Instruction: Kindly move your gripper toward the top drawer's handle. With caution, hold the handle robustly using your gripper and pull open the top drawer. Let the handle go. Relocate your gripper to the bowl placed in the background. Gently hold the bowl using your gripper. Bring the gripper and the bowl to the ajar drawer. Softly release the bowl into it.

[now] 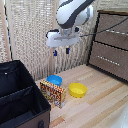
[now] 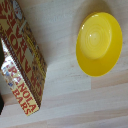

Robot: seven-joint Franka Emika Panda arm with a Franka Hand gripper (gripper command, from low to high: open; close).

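In the exterior view my gripper [image 1: 61, 51] hangs high in the air, open, with nothing between its blue-tipped fingers [image 1: 67, 50]. The blue bowl [image 1: 54, 80] sits on the wooden table well below it, just behind a granola box. The top drawer [image 1: 111, 26] of the dresser at the exterior view's right looks shut, and its thin silver handle [image 1: 118, 31] is well away from the gripper. The wrist view shows neither the blue bowl nor my fingers.
A yellow bowl [image 1: 77, 90] [image 2: 99, 44] lies beside an upright granola bar box [image 1: 53, 93] [image 2: 22, 65]. A large open black case [image 1: 20, 97] fills the exterior view's left. The lower drawer [image 1: 109, 60] has its own silver bar. A reed screen stands behind.
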